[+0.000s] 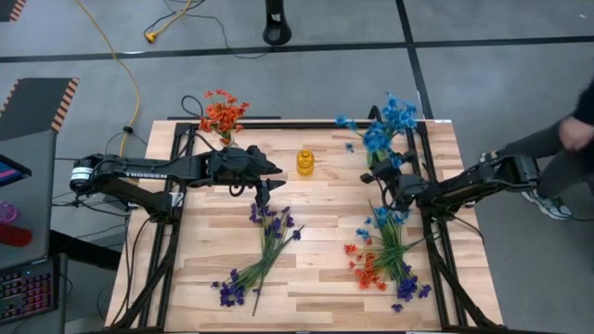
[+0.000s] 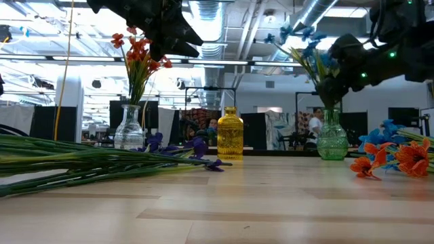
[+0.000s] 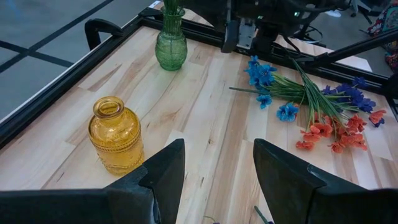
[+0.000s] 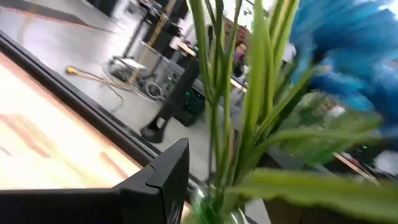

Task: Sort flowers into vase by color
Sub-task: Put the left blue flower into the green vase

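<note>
High view first, from the left side of the wooden counter (image 1: pixel 316 278): a clear vase (image 2: pixel 129 129) at the far-left corner holds the orange-red flowers (image 1: pixel 221 113). The left end effector (image 1: pixel 269 176) hangs just beside that vase, toward the middle, above the upper end of a loose bunch of purple flowers (image 1: pixel 264 246) lying on the counter. Its fingers (image 3: pixel 165 171) stand apart with nothing between them, as the left wrist view shows. At the far middle stands a small amber bottle (image 1: pixel 305 162), with no flowers in it. To the right, a green vase (image 2: pixel 331 139) at the far-right corner carries the blue flowers (image 1: pixel 385 125). The right end effector (image 1: pixel 388 178) sits right at that vase; in the right wrist view one finger (image 4: pixel 165 174) shows beside the green stems (image 4: pixel 217 93), and I cannot tell whether it grips them. Nearer the front on the right lies a mixed pile of blue, orange-red and purple flowers (image 1: pixel 385 255). A person (image 1: pixel 566 148) stands at the right edge.
</note>
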Tool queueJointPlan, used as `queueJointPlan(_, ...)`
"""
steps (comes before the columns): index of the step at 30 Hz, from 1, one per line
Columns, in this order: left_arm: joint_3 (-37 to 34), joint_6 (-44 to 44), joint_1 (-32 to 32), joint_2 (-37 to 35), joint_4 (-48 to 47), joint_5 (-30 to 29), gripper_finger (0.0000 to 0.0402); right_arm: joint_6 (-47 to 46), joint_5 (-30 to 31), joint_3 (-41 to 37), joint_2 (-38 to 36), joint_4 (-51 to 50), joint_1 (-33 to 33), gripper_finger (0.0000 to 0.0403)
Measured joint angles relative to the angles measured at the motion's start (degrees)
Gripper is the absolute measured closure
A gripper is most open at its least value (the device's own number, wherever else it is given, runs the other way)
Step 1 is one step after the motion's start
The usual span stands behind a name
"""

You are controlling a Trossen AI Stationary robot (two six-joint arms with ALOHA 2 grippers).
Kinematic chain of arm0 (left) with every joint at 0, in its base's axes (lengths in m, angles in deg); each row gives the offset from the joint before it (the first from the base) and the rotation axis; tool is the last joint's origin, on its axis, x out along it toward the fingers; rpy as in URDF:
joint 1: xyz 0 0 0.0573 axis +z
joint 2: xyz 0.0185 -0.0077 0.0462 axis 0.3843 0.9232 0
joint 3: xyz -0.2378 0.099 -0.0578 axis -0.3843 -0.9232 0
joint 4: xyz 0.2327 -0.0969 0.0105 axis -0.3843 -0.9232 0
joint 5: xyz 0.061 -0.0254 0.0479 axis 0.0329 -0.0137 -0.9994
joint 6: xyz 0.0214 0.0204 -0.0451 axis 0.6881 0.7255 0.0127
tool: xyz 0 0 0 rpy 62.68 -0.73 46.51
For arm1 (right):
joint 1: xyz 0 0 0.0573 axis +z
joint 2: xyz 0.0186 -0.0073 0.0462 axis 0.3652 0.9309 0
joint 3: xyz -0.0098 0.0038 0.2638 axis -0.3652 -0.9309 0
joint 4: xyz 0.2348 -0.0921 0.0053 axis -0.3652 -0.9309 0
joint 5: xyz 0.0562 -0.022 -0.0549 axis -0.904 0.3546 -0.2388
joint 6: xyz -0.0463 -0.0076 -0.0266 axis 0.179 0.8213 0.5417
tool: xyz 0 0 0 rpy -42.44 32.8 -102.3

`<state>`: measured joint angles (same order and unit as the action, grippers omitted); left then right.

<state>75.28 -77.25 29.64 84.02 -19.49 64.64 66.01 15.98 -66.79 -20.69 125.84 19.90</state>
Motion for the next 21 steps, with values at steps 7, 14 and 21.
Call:
queueJointPlan(7,0.0,0.0,0.0,0.0,0.0,0.0,0.0223,0.04,-2.7,0.07,0.0,-1.05,-0.13,0.0204)
queueJointPlan(14,0.0,0.0,-0.01,0.0,0.0,0.0,0.0223,0.02,-2.53,0.06,0.0,-0.94,-0.13,0.0204)
queueJointPlan(21,0.0,0.0,0.0,0.0,0.0,0.0,0.0223,-10.58,-1.03,0.06,0.0,-0.9,-0.13,0.0179)
